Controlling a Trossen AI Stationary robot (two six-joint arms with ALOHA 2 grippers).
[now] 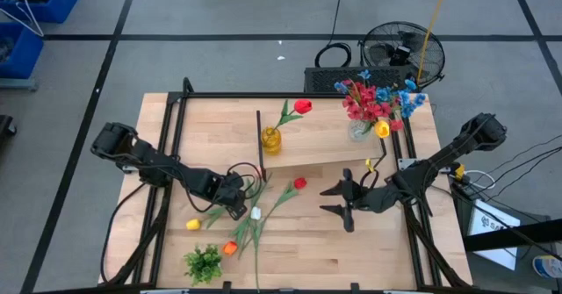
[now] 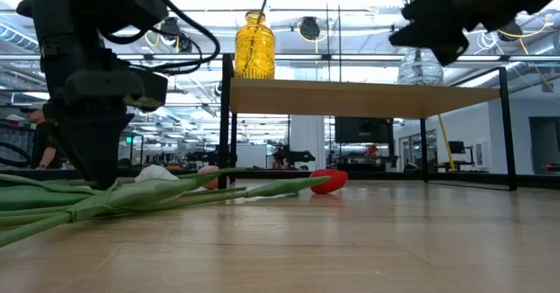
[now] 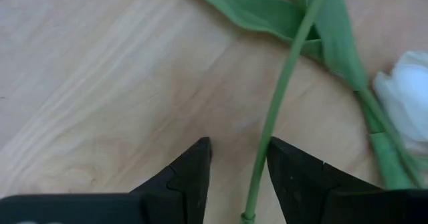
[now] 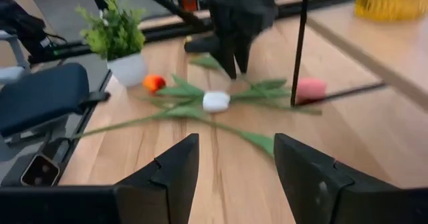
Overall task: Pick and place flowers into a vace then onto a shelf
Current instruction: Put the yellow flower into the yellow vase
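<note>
Loose flowers lie on the tabletop: a red tulip (image 1: 299, 183), a white tulip (image 1: 255, 213), an orange tulip (image 1: 230, 247) and a yellow tulip (image 1: 193, 225). My left gripper (image 3: 239, 142) points down, open. Its fingers stand on either side of a thin green stem (image 3: 271, 124) beside the white tulip (image 3: 409, 97), without plainly touching it. My right gripper (image 1: 325, 199) hangs open and empty above the table's middle, in front of the shelf (image 1: 325, 143). The shelf bears a yellow vase (image 1: 271, 139) with a red tulip (image 1: 302, 107) and a clear vase (image 1: 360, 129) full of flowers (image 1: 378, 101).
A small green leafy clump in a white pot (image 1: 203, 263) stands near the front edge. The shelf's thin black legs (image 4: 300, 47) rise from the table close to a pink tulip (image 4: 309, 89). Bare wood lies at the front right (image 1: 351, 259).
</note>
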